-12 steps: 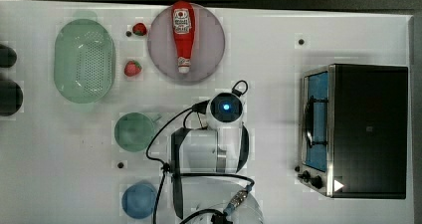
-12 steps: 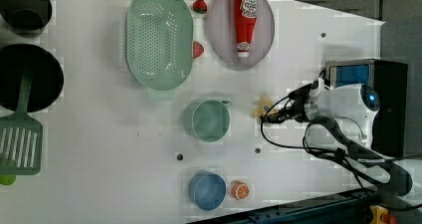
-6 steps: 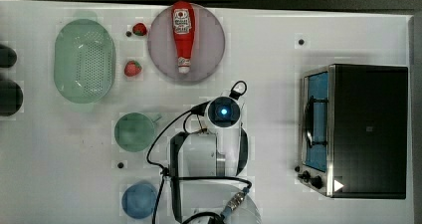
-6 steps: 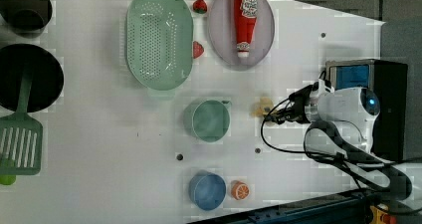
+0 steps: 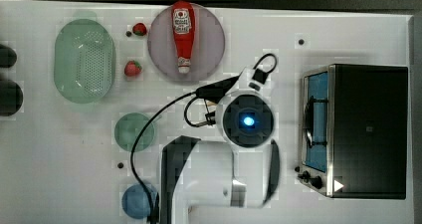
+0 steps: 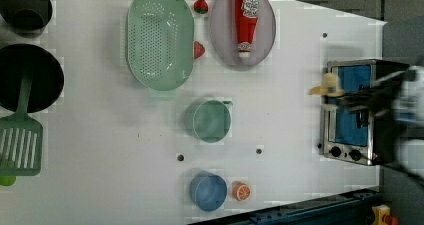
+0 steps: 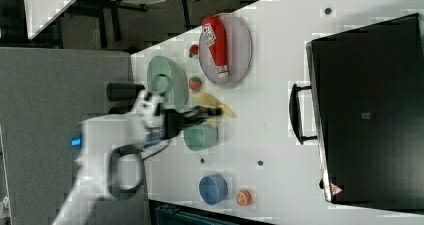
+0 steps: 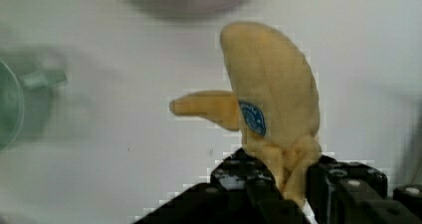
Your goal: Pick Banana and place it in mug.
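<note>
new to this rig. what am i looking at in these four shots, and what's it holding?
One white robot arm works over a white table. Three fixed cameras look at the scene; the fourth sits on the wrist, looking past the gripper. The gripper is shut on a yellow banana, lifted off the table. Also there: a small pale green mug, a large green colander, a ketchup bottle lying on a plate, two strawberries, a blue cup, an orange slice and a toaster oven.
</note>
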Controlling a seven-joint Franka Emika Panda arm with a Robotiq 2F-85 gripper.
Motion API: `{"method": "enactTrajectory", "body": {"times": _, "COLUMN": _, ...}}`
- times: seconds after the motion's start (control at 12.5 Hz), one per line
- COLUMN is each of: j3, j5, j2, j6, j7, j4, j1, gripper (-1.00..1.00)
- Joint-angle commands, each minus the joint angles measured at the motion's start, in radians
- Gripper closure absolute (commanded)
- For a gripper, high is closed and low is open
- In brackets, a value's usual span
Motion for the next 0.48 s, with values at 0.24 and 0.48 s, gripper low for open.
{"method": "enactTrajectory", "body": {"times": 0.24, "j3": 0.085, "j5": 0.019, "j2": -0.099, "j6": -0.356, "j7": 0.247, "j4": 0.157, "j1": 0.005, "gripper": 0.57}}
{"method": "enactTrajectory", "body": {"times": 0.48, "j3": 0.195, "j5": 0.020, "j2": -0.106, "j6": -0.356, "j7": 0.419, "j4": 0.157, "j1": 0.022, "gripper": 0.57}}
